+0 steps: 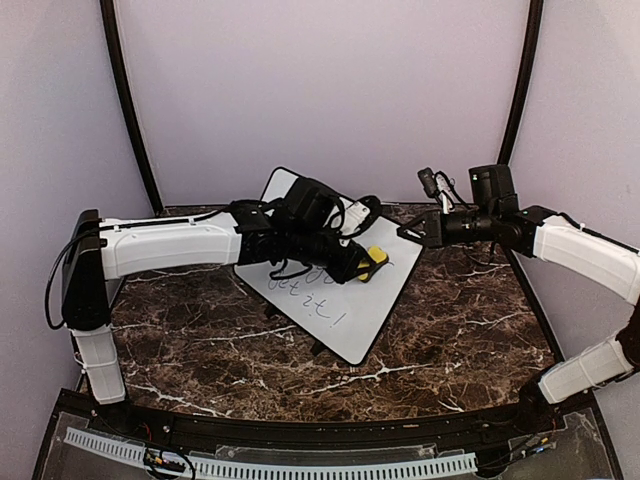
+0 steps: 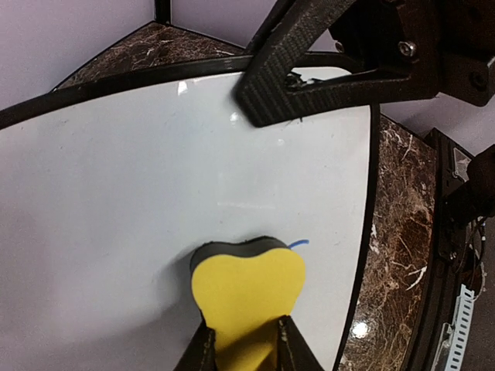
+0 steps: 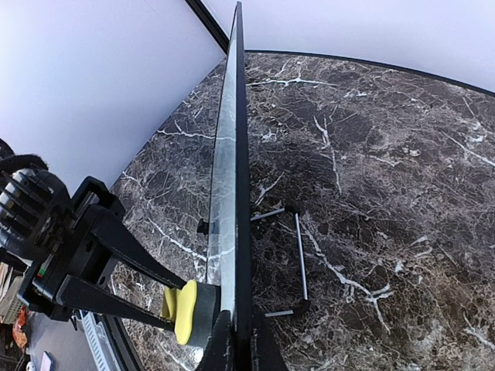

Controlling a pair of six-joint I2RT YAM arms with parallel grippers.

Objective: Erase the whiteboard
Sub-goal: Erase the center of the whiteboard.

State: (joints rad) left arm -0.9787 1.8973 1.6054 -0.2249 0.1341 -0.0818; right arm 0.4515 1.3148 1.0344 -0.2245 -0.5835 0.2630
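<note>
From above, your left fingers (image 1: 359, 263) are closed tight on a yellow eraser (image 1: 376, 258) and press it against the board (image 1: 375, 310). The board is propped at a slant on its stand in the middle of the table (image 1: 470, 340). Your right fingers (image 1: 412, 234) are shut on the board's far right rim. Blue writing (image 1: 305, 298) shows on the board's near-left part, under the left arm. The table is dark brown marble with white veins. The walls are pale lilac, with two black poles running up them. You have one board, one eraser and two arms.

In the left wrist view, the two fingers pinch the eraser so hard that its yellow foam bulges out beyond them. Its dark face lies on the board. One short blue stroke (image 2: 300, 244) sits just beside the eraser's right edge, and the white around it is clean. The right fingers clamp the rim at the top.

In the right wrist view you see the board edge-on, its black rim gripped between the shut fingers at the bottom. The eraser touches the board's face on the left. On the other side, a silver metal stand with black corners rests on the table.
</note>
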